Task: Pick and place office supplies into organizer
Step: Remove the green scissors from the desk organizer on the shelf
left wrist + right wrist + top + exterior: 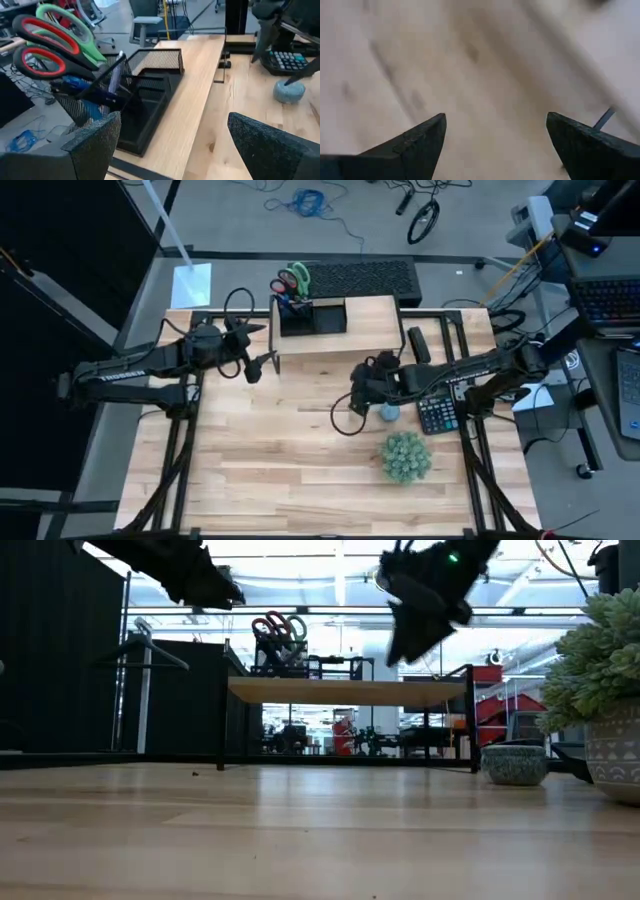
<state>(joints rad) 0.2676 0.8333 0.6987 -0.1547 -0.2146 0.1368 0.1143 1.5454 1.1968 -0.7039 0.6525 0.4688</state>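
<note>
Organizer (312,317) on wooden riser shelf (370,340), upper centre of high view; red-handled scissors (42,47) and green-handled scissors (70,20) upright in its pen-cup section, handles up, with blue pens (82,90) alongside. Supplies look largely placed already

Left gripper (262,363) just left of the shelf's left end, jaws released, nothing between them; organizer lies up and right of it in high view, close. Left wrist view looks along the tray's long axis

Right gripper (357,395) centre of worktop (280,470), below the shelf, jaws spread, empty, bare wood beneath in right wrist view. A thin dark stick-like item at right edge of that view, identity unclear

Small grey-blue pot (389,412) and calculator (437,412) just right of right gripper; fuzzy plant (406,457) lower right

Judged: left arm nearer the organizer; right arm nearer any item left on the worktop
</note>
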